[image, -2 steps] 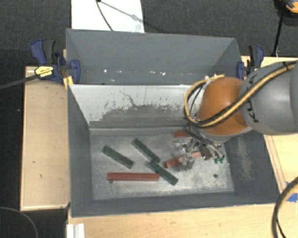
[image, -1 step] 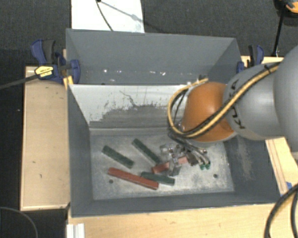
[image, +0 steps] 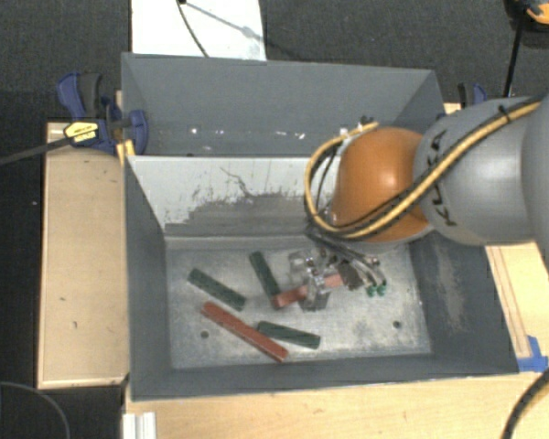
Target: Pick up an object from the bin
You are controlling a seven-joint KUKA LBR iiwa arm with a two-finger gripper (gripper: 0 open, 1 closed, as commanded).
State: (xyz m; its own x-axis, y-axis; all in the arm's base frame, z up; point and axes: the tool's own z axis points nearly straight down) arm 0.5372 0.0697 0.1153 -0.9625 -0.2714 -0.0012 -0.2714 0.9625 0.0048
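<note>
1. Mid-floor of the bin (image: 146, 273), right of centre: jaws are down low near the floor, under the arm's orange cover (image: 375, 186). How wide they stand I cannot tell, as the mechanism clutters that spot
2. Nearest thing: short red-brown piece (image: 288, 297), lying flat, its middle at or under the jaws. Gripped or only touched, cannot tell
3. Handling, judged by look: a small, stiff, light bar. Probably hard and smooth-faced, so it may skid on the metal floor if nudged. Best hold would be across the narrow width near the middle, not end-on
4. Neighbours:
   - Tilted dark green stick (image: 261, 271) lies just left of the piece, upper end toward the back wall. Touching it or not, cannot tell
   - Second dark green stick (image: 217, 289) lies further left, well apart
   - Long red stick (image: 242, 329) slants along the front, its lower end meeting a third dark green stick (image: 289, 335)
5. In the way: only the tilted green stick crowds the piece, and a sideways shove could drag it along. A small green bit (image: 377, 291) sits just right of the jaws, too small to identify. The bin walls are well clear
</note>
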